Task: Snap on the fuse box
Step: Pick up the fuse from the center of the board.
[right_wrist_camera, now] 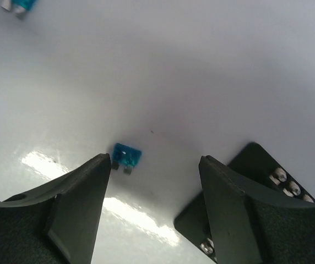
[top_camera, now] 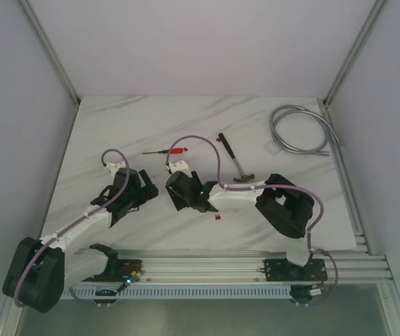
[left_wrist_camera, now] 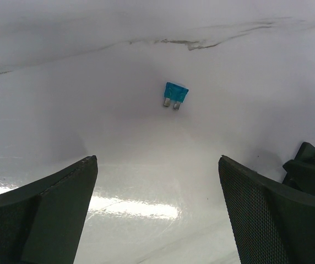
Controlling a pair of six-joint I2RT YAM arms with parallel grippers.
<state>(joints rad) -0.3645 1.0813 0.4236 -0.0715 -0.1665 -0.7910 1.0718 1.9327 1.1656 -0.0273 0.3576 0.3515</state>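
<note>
I find the left gripper spread wide and empty, a blue fuse lying ahead of it. Right gripper parted, holding nothing. The fuse box lies on the table just outside one finger, partly hidden

The fuse box is a black plastic block lying flat on the white counter. Only part of it shows in the right wrist view: two squared corners, and a strip of its top face with small silvery metal contacts. The rest is hidden behind a finger of the right tool. In the overhead view it cannot be made out.
</note>
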